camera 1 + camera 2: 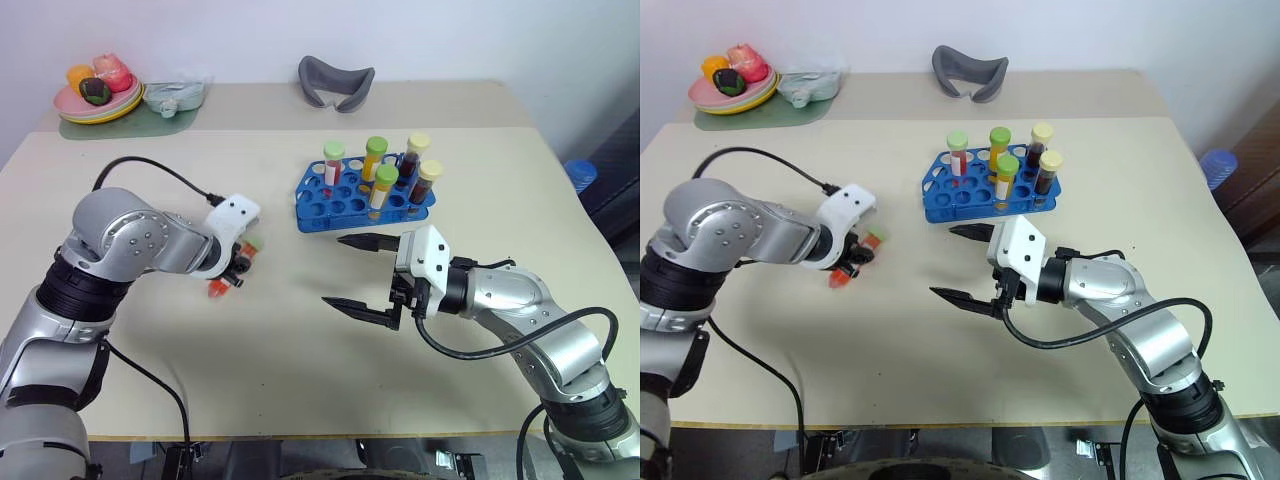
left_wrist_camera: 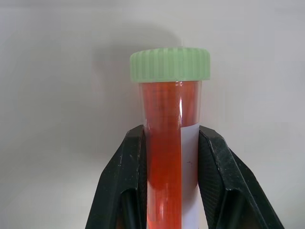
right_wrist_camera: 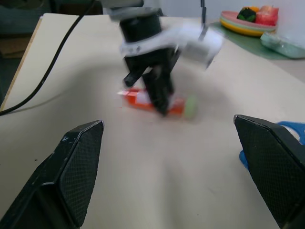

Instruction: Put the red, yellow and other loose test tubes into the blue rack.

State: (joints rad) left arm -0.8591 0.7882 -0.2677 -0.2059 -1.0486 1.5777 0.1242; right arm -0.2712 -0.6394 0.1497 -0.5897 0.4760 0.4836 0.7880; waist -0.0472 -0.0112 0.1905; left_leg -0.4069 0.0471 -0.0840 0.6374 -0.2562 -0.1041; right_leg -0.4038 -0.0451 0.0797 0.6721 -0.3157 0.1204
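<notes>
rack behind right gripper — tube to its left

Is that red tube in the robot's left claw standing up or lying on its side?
Lying on its side. The red tube is clamped across its middle by the shut left gripper, its green cap pointing sideways just over the table.

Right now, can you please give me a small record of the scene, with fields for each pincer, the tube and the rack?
left pincer: shut on the red tube
red tube: pale-green cap, white label, gripped at mid-body
right pincer: open, holds nothing
blue rack: on the table, five capped tubes upright in it
</notes>
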